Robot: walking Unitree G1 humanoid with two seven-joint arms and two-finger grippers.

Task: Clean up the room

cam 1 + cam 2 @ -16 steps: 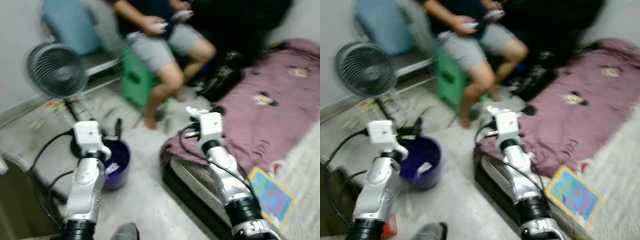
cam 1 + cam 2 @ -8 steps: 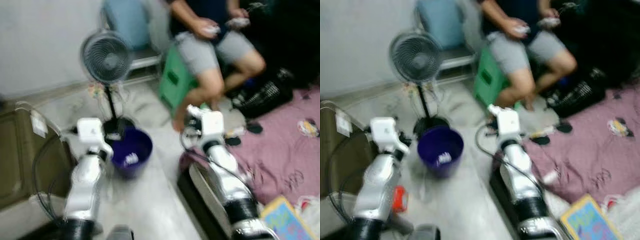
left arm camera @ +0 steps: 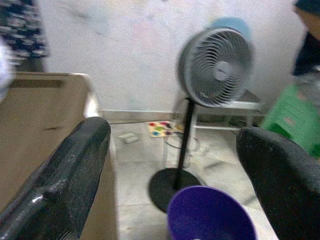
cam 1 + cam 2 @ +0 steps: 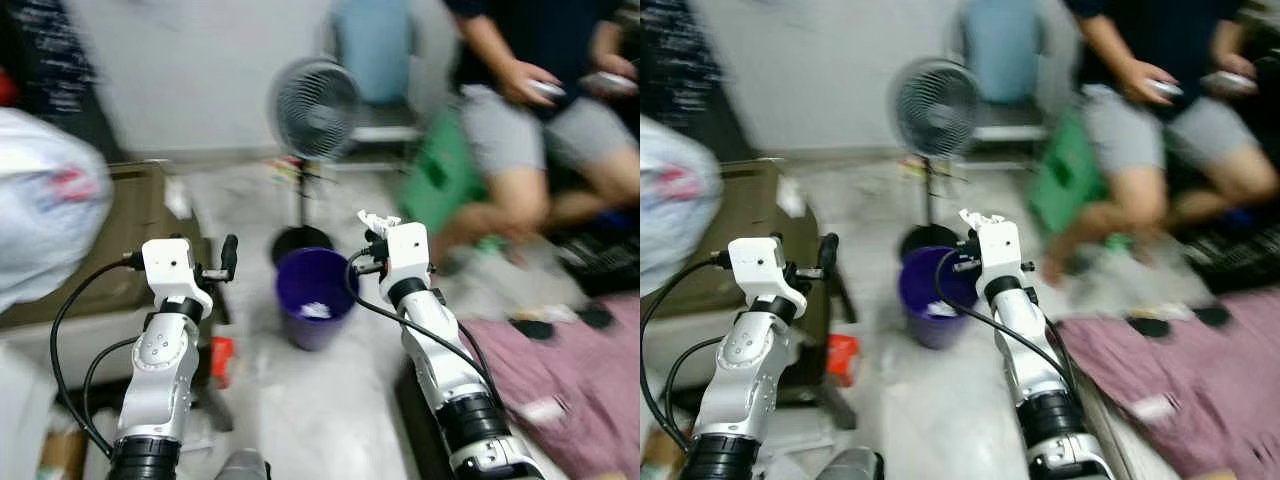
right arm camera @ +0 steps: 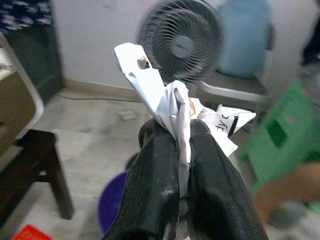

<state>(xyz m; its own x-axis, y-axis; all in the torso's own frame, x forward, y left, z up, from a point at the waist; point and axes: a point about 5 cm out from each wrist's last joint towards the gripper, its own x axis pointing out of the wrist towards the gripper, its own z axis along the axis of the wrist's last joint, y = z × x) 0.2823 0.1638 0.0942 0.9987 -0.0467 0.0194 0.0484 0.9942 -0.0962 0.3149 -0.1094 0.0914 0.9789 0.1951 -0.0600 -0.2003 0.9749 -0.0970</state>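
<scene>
paper scrap heading for the purple bin

the crumpled white paper scrap (image 5: 172,107) sits pinched between the two black fingers of the right gripper (image 5: 181,165), pressed tight on its middle so the loose ends flare above the tips. held high and clear of the floor, it looks ready for a drop. just ahead and below stands the round purple plastic bucket (image 4: 314,296), mouth up, with a pale scrap already inside, so my guess is that's the target. the left gripper (image 3: 170,165) hangs beside it, fingers spread wide and holding nothing. behind the bucket rises a grey pedestal fan (image 4: 314,108). a person in grey shorts (image 4: 545,130) sits on a green stool (image 4: 430,185), well apart. a brown box (image 4: 110,235) sits at the left.
</scene>
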